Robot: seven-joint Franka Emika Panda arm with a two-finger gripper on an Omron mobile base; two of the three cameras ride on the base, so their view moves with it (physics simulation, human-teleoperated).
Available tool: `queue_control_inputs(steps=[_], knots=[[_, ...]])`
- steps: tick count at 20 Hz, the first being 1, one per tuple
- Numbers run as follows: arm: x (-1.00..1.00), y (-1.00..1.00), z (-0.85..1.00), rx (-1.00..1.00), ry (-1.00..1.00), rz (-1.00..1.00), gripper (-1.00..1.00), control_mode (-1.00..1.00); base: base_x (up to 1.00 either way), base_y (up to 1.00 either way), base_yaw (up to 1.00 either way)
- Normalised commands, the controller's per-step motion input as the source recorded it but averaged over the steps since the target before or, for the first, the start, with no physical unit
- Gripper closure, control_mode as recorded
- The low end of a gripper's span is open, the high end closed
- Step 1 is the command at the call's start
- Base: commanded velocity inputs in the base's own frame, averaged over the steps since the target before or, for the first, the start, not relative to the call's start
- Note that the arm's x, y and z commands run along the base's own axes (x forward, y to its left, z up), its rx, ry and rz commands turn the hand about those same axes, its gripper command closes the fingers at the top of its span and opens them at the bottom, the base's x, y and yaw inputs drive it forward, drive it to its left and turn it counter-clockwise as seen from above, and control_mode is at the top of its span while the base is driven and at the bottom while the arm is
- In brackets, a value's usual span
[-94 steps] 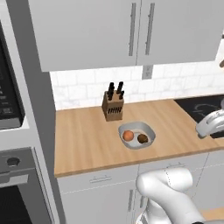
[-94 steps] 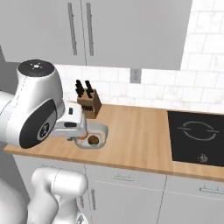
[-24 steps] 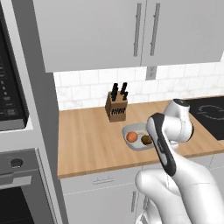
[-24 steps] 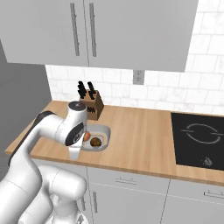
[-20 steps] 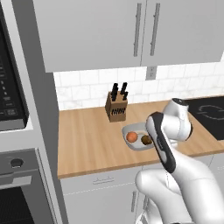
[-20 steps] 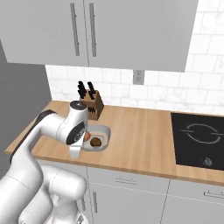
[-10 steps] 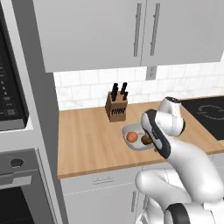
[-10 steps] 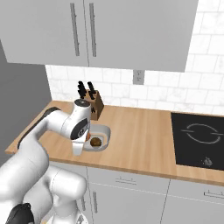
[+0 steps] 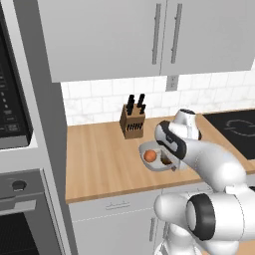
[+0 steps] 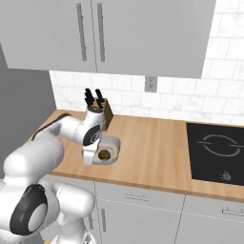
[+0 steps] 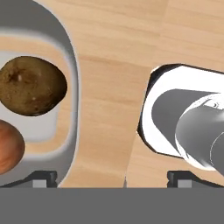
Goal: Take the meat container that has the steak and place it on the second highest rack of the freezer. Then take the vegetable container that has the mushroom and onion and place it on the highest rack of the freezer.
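End effector [image 11: 111,177] spread above rounded grey container [image 11: 72,87]; lumpy mushroom [image 11: 31,85], smooth onion [image 11: 8,146].

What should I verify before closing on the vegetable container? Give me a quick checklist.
1. Fingers spread wide: ok, one tip sits at each lower corner of the hand view.
2. Container wall between the fingers: not yet, the grey rim is by the left tip.
3. Mushroom and onion inside the container: ok, both lie within the rim.
4. Knife block apart from the container: ok, it stands behind on the counter.
5. Fingers low enough around the wall: cannot tell.
6. Freezer door open: cannot tell.
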Motion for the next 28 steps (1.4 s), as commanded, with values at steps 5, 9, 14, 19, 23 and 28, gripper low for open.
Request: queue_control_inputs(steps=[5,9,14,19,23,28], knots=[[0.08,0.02,-0.3,0.01,0.03,0.0,-1.0,-1.0,0.0,0.0,0.0],[0.0,0.18,-0.47,0.03,0.0,-0.02,-1.0,-1.0,0.0,0.0,0.0],[0.01,0.16,-0.39,0.0,0.0,-0.05,-1.0,-1.0,0.0,0.0,0.0],[0.07,0.0,-0.28,0.0,0.0,-0.1,-1.0,-1.0,0.0,0.0,0.0],[0.15,0.04,-0.27,0.0,0.0,-0.08,1.0,-1.0,0.0,0.0,0.0],[0.12,0.04,-0.26,0.03,0.0,-0.03,1.0,-1.0,0.0,0.0,0.0]])
